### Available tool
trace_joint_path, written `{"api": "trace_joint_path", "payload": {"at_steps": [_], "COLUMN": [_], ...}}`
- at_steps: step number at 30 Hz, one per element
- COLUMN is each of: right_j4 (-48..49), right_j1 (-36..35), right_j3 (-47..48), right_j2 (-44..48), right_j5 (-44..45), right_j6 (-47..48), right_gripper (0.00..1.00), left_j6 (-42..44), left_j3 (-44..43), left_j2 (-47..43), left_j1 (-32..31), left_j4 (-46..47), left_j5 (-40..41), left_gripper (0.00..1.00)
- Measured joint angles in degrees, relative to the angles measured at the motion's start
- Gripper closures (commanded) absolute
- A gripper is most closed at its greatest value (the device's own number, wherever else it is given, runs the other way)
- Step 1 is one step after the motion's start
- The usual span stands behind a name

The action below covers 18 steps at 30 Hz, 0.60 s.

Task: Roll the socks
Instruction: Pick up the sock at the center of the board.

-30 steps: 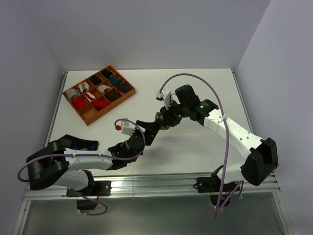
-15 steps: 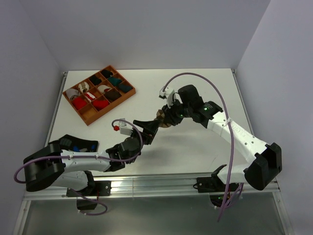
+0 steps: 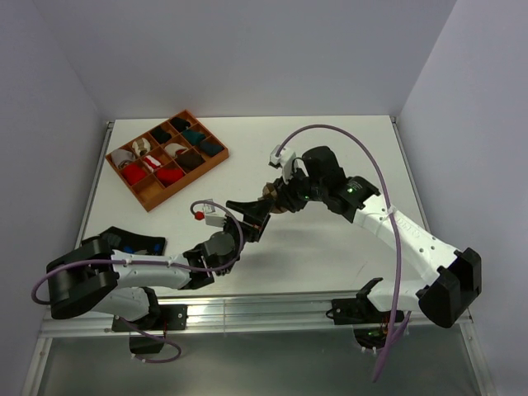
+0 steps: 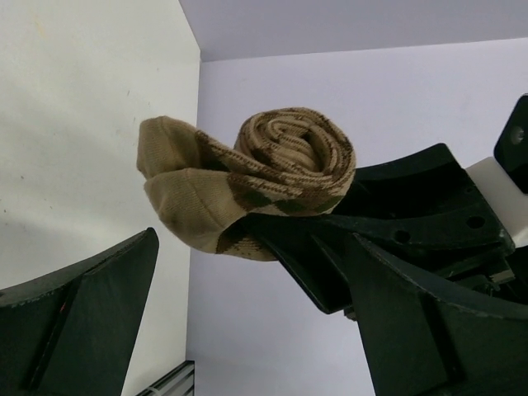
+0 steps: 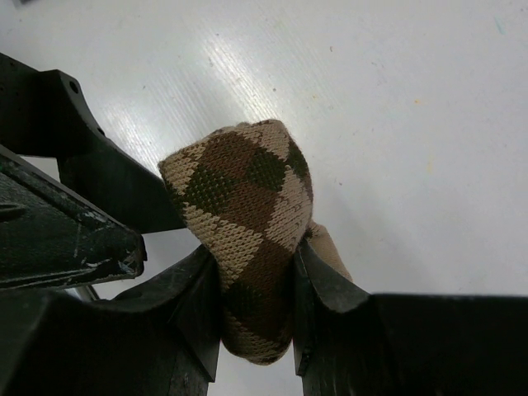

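Observation:
A tan-and-brown argyle sock (image 5: 247,198) is wound into a tight roll, with a loose tan end sticking out to one side. My right gripper (image 5: 254,285) is shut on it and holds it above the table's middle (image 3: 270,199). In the left wrist view the sock roll (image 4: 276,161) shows its spiral end, with the right gripper's black fingers (image 4: 396,223) under it. My left gripper (image 4: 252,247) stands open just below and in front of the roll, its jaws wide apart and touching nothing. From above, the left gripper (image 3: 252,216) sits close to the near left of the right gripper (image 3: 276,202).
An orange compartment tray (image 3: 190,183) with several sock rolls in red, black, teal and white stands at the back left. A dark bundle with blue spots (image 3: 136,243) lies by the left arm's base. A metal rail (image 3: 272,307) marks the near table edge.
My left gripper has opened wider and drawn slightly back from the sock roll. The right arm has risen a little, still gripping the roll.

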<state>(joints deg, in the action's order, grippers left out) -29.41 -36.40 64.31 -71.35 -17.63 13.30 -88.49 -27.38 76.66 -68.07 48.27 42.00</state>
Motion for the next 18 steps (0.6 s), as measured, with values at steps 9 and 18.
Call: {"api": "trace_joint_path", "payload": {"at_steps": [9, 18], "right_j4": [0.3, 0.7], "right_j1": [-0.5, -1.2], "right_j3": [-2.2, -2.2], "right_j2": [0.5, 0.8], "right_j5": [1.9, 1.6], "right_j6": [0.0, 0.0], "right_gripper": [0.97, 0.97], "left_j6": [0.8, 0.6], "left_j3": [-0.8, -1.7], "left_j2": [0.9, 3.7], "left_j1": [0.0, 1.7], "left_j4": [2.6, 4.6], "left_j5": [0.3, -0.2], "left_gripper": [0.01, 0.01]}}
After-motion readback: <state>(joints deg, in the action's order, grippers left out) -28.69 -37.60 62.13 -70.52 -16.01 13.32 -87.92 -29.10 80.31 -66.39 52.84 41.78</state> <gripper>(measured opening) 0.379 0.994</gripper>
